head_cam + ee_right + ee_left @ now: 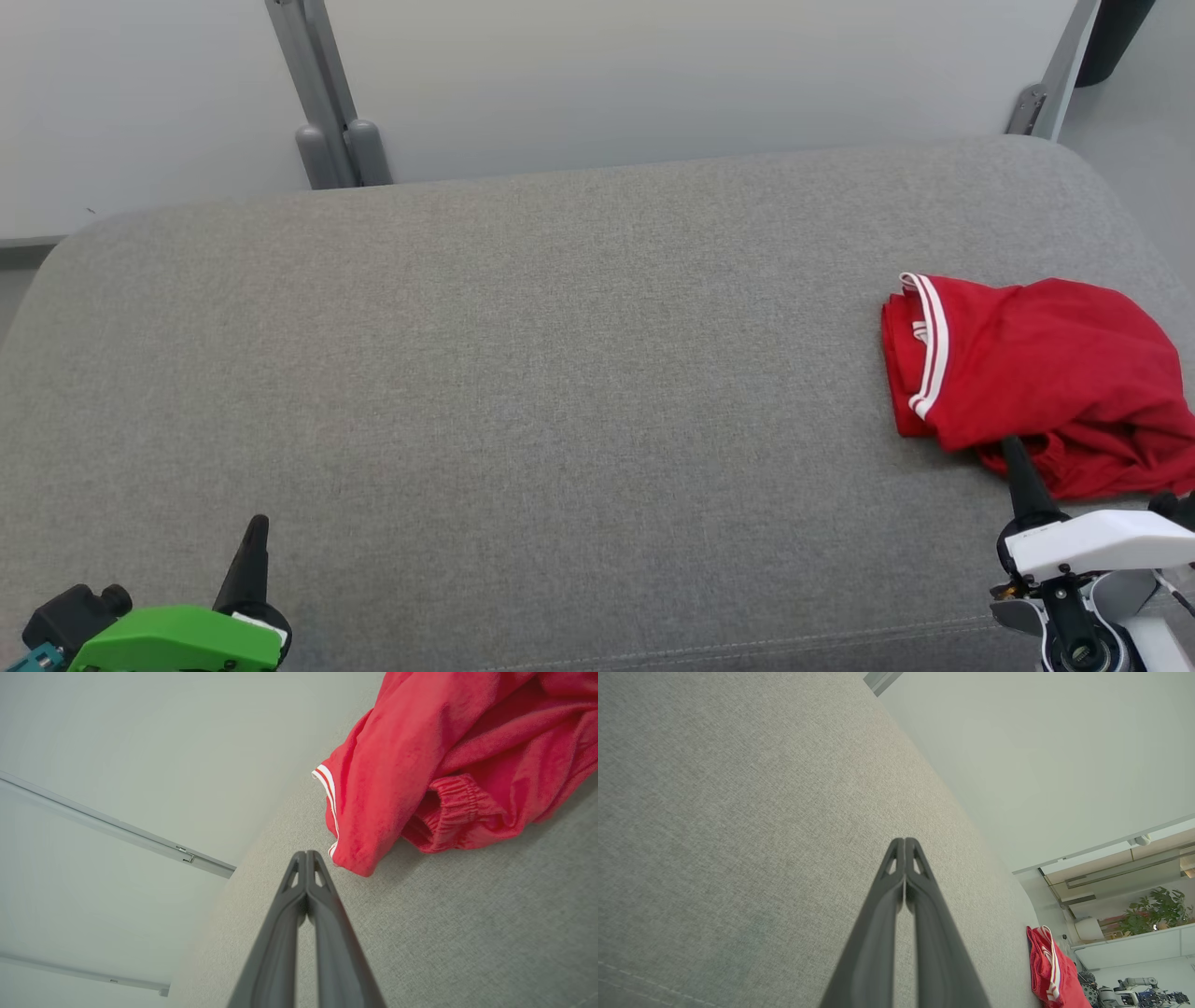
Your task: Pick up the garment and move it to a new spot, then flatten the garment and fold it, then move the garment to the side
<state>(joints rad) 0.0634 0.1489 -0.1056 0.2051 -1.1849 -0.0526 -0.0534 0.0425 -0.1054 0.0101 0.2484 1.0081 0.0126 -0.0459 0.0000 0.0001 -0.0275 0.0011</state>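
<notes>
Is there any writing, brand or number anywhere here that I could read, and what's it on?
None can be read.
Garment: plain red with white stripes, no lettering.
Left gripper and right gripper: no label shows on them.
Far-off clutter in the left wrist view: too small to tell.

Bright, even, diffuse indoor light, no glare.
Soft faint shadow under garment [420, 765] in right wrist view; head view sharp throughout; mild wide-angle stretch toward wrist-view edges; far background hazy in left wrist view.
</notes>
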